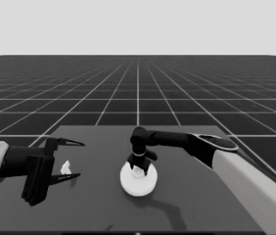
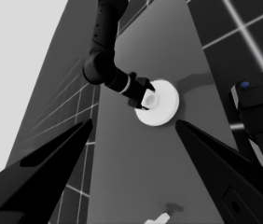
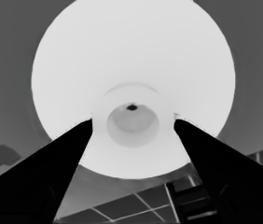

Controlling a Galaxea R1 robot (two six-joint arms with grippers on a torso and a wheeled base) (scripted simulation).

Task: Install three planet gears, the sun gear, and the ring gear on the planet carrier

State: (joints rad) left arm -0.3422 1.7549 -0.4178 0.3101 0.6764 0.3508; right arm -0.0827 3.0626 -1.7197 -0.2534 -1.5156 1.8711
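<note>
At table middle: one larger round part (image 1: pixel 138 180), the ring gear, lies flat under the right gripper (image 1: pixel 141 165).
Right gripper: it stands directly above the part's raised centre; its two fingers (image 3: pixel 71 158) stand open on both sides of this raised centre, not gripping the larger round part.
Gears and smaller round part: none is visible; count is zero in view.
Left gripper (image 1: pixel 72 159): it waits over the table's left end, fingers spread wide apart, holding nothing.
Thin white piece (image 1: pixel 65 168): one, lying between the left gripper's fingers, not held.
Table (image 1: pixel 201 196): dark, one.
</note>
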